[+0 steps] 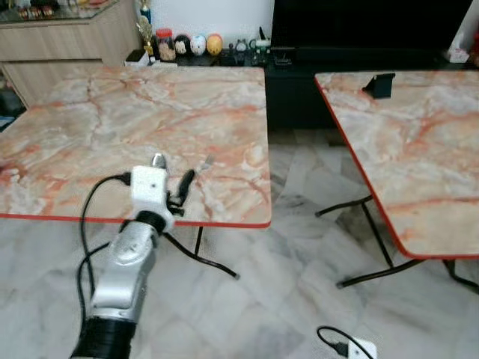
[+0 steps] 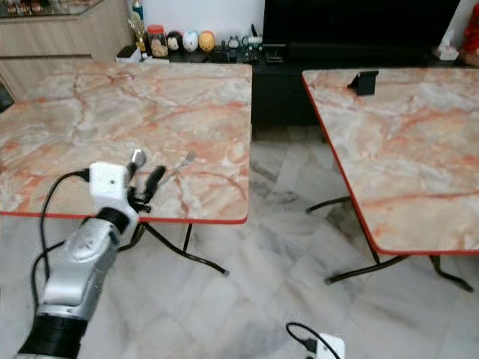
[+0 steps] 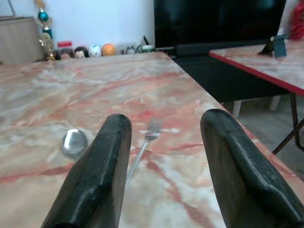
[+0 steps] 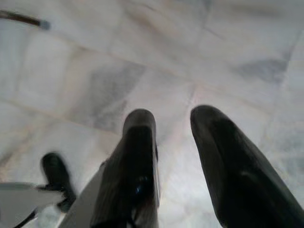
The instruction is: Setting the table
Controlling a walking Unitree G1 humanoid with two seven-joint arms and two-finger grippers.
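A silver fork (image 1: pixel 200 166) lies on the marble-patterned table (image 1: pixel 112 120) close to its red front edge, tines pointing away from me. Just to the fork's left rests a spoon (image 1: pixel 157 159), its round bowl (image 3: pixel 74 141) showing in the left wrist view. My left gripper (image 1: pixel 174 185) is over the table's front edge just behind both pieces. It is open, and the fork (image 3: pixel 142 147) lies on the table ahead between its two black fingers. Hanging low over the floor tiles, my right gripper (image 4: pixel 171 118) is open with nothing between its fingers.
A second marble-patterned table (image 1: pixel 419 164) stands to the right across a floor gap, with a small black stand (image 1: pixel 380 84) on it. A black TV console with figurines (image 1: pixel 191 45) lines the back wall. A white box with a cable (image 1: pixel 363 349) is part of my right wrist, above the floor.
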